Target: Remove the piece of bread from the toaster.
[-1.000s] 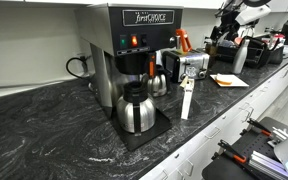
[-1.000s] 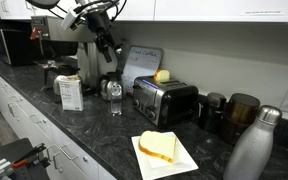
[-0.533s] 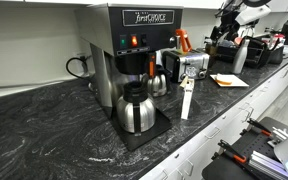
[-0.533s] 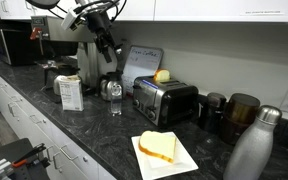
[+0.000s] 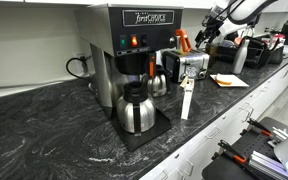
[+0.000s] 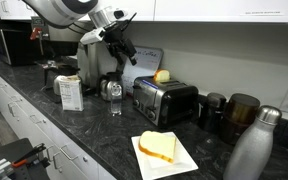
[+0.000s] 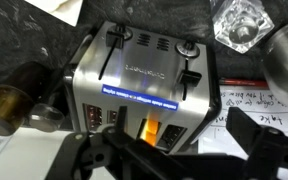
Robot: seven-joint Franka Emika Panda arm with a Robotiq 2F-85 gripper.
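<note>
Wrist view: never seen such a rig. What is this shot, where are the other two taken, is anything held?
It is one robot arm ending in a two-fingered pincer. The wrist view comes from a camera on the arm, looking down past the pincer at the toaster. Both exterior views come from cameras off the robot, at opposite ends of the counter. On it stand a coffee machine, the toaster with a piece of bread sticking out, and a steel bottle. The pincer is open, holding nothing.

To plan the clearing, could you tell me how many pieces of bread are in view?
2: one piece of bread stands in the toaster; another slice lies on the white plate in front of it. More could be hidden inside the toaster.
</note>
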